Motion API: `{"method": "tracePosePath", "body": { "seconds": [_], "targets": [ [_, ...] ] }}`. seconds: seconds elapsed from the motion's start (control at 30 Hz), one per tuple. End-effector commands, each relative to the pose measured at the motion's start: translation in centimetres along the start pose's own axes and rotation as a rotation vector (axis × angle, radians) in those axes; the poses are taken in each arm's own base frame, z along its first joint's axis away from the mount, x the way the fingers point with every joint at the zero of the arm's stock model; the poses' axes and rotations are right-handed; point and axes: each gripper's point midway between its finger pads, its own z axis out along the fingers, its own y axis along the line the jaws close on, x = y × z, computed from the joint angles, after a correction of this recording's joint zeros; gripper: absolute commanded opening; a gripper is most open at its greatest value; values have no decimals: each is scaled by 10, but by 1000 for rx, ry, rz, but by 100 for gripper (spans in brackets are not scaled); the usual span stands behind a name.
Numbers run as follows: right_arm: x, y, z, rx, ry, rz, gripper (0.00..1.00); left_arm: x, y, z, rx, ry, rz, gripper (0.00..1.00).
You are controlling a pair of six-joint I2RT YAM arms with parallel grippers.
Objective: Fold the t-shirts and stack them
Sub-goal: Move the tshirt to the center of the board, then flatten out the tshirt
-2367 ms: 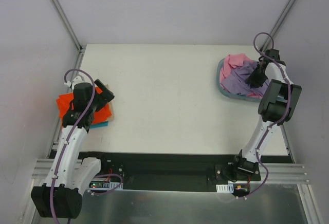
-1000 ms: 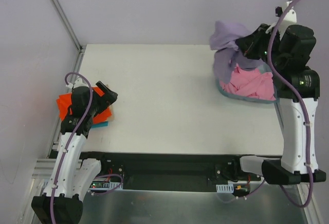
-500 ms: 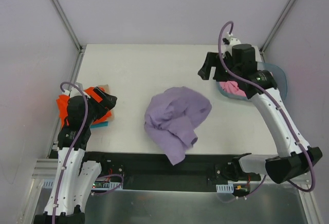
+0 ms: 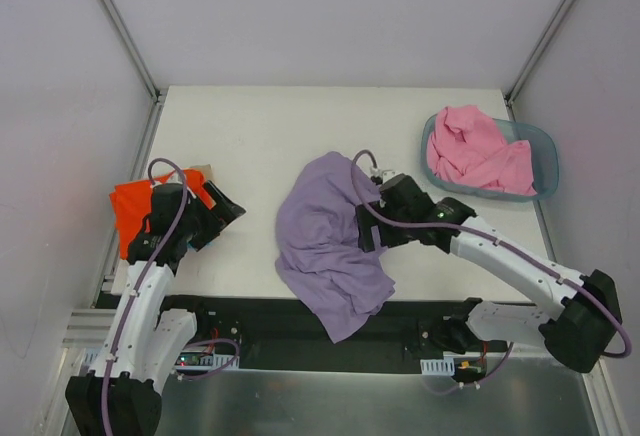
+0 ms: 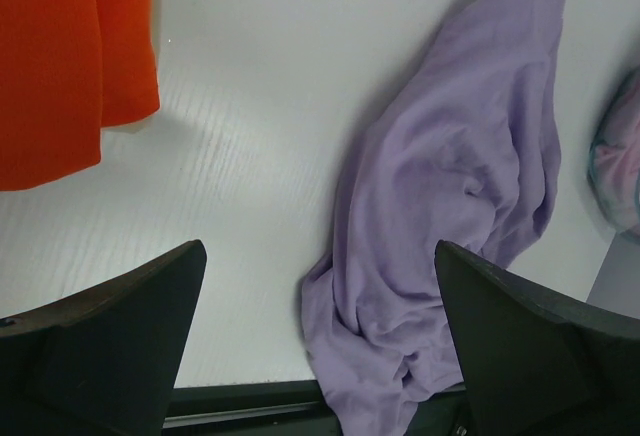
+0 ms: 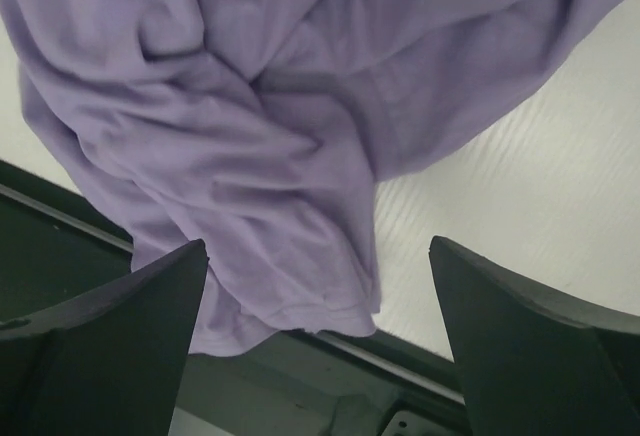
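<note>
The lavender shirt (image 4: 322, 246) is laid crumpled for spreading. The right gripper (image 6: 318, 248) is held wide over it for regrasping. The left gripper (image 5: 320, 248) is held wide too.

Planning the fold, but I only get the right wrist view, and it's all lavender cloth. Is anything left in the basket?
Observer: Yes, a pink shirt lies crumpled in the basket.
Operator: Where's the left claw?
Observer: The left claw is open, just beside the orange shirt.
Operator: Does the lavender one touch the orange?
Observer: No, the lavender shirt lies apart from it.
</note>
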Motion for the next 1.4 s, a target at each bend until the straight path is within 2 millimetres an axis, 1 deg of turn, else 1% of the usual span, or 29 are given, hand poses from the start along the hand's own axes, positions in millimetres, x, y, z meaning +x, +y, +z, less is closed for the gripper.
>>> {"method": "tracePosePath", "body": {
  "seconds": [0.0, 0.03, 0.07, 0.1, 0.13, 0.17, 0.23, 0.27, 0.37, 0.43, 0.5, 0.53, 0.57, 0.6, 0.63, 0.67, 0.73, 0.77, 0.8, 0.83, 0.9, 0.93, 1.0, 1.03, 1.1, 1.13, 1.23, 1.3, 1.37],
  "targets": [
    [55, 7, 11, 47, 143, 48, 97, 23, 0, 6, 24, 117, -38, 99],
    [68, 14, 11, 33, 176, 36, 97, 25, 2, 7, 19, 121, -34, 99],
    [78, 18, 12, 30, 205, 76, 97, 27, 3, 9, 14, 130, -33, 99],
    [87, 19, 12, 34, 229, 86, 98, 31, 2, 10, 16, 147, -23, 99],
    [103, 16, 15, 55, 267, 90, 98, 35, 2, 11, 13, 162, -19, 99],
    [110, 14, 15, 77, 288, 125, 99, 39, 3, 13, 12, 176, -17, 99],
    [126, 4, 17, 113, 323, 137, 94, 51, 1, 15, 14, 220, -3, 99],
    [129, -2, 19, 136, 320, 140, 92, 58, 4, 17, 6, 244, 2, 99],
    [130, -6, 23, 149, 309, 139, 85, 80, 5, 19, -4, 309, 33, 99],
    [132, -5, 28, 152, 320, 131, 80, 91, 6, 20, -16, 332, 49, 99],
    [128, -3, 31, 151, 315, 117, 75, 95, 6, 22, -26, 345, 55, 99],
    [128, -5, 34, 169, 323, 111, 64, 96, 6, 23, -31, 346, 56, 99],
    [122, -4, 35, 176, 305, 108, 56, 98, 6, 24, -36, 356, 62, 99],
    [118, -4, 36, 186, 292, 104, 43, 99, 6, 25, -38, 359, 64, 99],
    [114, -5, 35, 193, 280, 101, 20, 98, 4, 25, -33, 363, 73, 99],
    [107, -12, 31, 236, 258, 91, 15, 99, 4, 25, -35, 369, 80, 99],
    [84, -13, 19, 264, 198, 74, 7, 99, 4, 26, -37, 372, 83, 99],
    [77, -23, 11, 321, 176, 50, 6, 100, 4, 25, -36, 375, 83, 99],
    [57, -19, 1, 322, 123, 48, 4, 100, 4, 25, -37, 375, 83, 99],
    [48, -22, -4, 342, 94, 44, 1, 99, 4, 26, -41, 372, 83, 99],
    [30, -28, -14, 376, 48, 15, 1, 99, 4, 26, -41, 372, 84, 99],
    [14, -29, -20, 377, 18, 36, 1, 98, 1, 26, -35, 370, 86, 99],
    [-2, -43, -28, 426, -13, 47, 1, 98, -1, 27, -35, 375, 89, 99],
    [-15, -52, -35, 445, -45, 85, 1, 97, -2, 27, -33, 375, 91, 99],
    [-29, -62, -48, 459, -94, 109, 0, 97, -3, 27, -32, 379, 94, 99],
    [-41, -75, -57, 495, -142, 152, 0, 98, -4, 27, -32, 380, 96, 99],
    [-53, -101, -80, 546, -228, 244, 1, 98, -6, 29, -31, 386, 95, 99],
    [-51, -112, -88, 561, -248, 279, 1, 100, -7, 32, -31, 395, 95, 99],
    [-41, -132, -95, 616, -224, 325, 0, 100, -10, 33, -27, 404, 104, 99]
  ]
}}
